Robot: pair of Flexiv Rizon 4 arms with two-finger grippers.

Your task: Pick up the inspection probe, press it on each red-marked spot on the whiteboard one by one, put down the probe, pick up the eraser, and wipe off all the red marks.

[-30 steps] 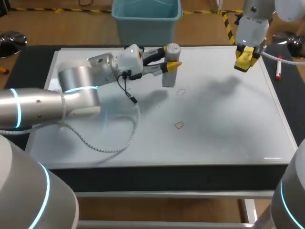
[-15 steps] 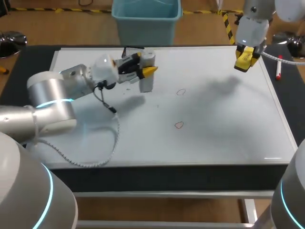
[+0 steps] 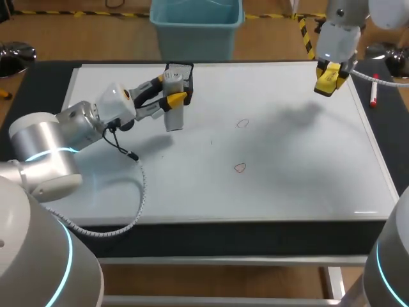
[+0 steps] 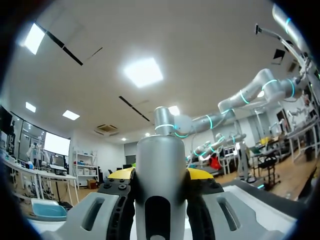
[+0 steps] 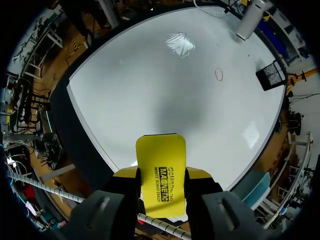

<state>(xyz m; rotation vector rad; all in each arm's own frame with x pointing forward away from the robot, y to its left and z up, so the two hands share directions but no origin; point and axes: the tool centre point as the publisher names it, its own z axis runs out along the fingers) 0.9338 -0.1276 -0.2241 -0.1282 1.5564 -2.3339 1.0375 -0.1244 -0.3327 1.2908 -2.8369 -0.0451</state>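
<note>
Two small red-outlined marks [image 3: 239, 167] sit mid-frame on the white whiteboard [image 3: 307, 179] that covers the bench. Up and left of them, the left hand [image 3: 171, 89] is clenched on the silver cylindrical probe [image 3: 174, 112], which stands upright just in front of a small black box [image 3: 181, 68]. Upper right, the right hand [image 3: 328, 81] is grasping the yellow block eraser [image 5: 160, 175] over the board.

black print on yellow eraser [image 5: 160, 172]
</note>
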